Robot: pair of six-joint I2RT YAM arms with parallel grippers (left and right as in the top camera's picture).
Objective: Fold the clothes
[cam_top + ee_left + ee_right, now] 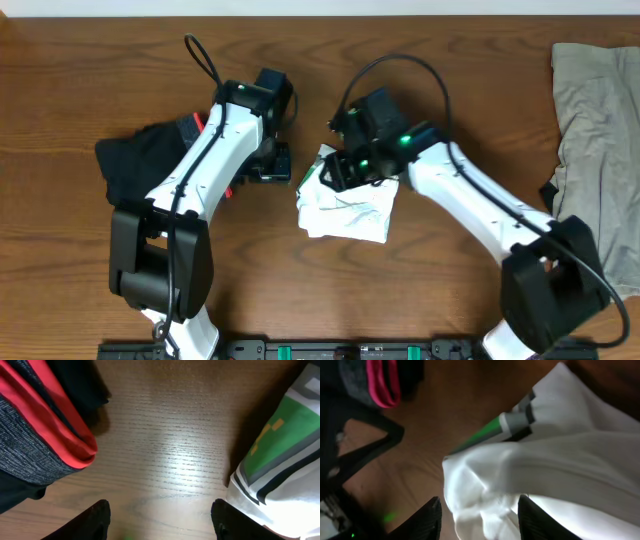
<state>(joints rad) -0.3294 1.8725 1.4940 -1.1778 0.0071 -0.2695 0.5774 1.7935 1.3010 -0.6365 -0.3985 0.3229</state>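
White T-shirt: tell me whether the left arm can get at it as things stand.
Probably yes. The left gripper hangs open over bare table, the white T-shirt close beside it, nothing between. The right gripper crowds the same edge, though.

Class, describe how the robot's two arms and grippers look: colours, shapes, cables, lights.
Both arms, left arm and right arm, have smooth white shells over bulky black joints. A thin black cable loops above each wrist. Small green lights glow on the right wrist. The left gripper and right gripper have dark, blunt, rounded fingers.
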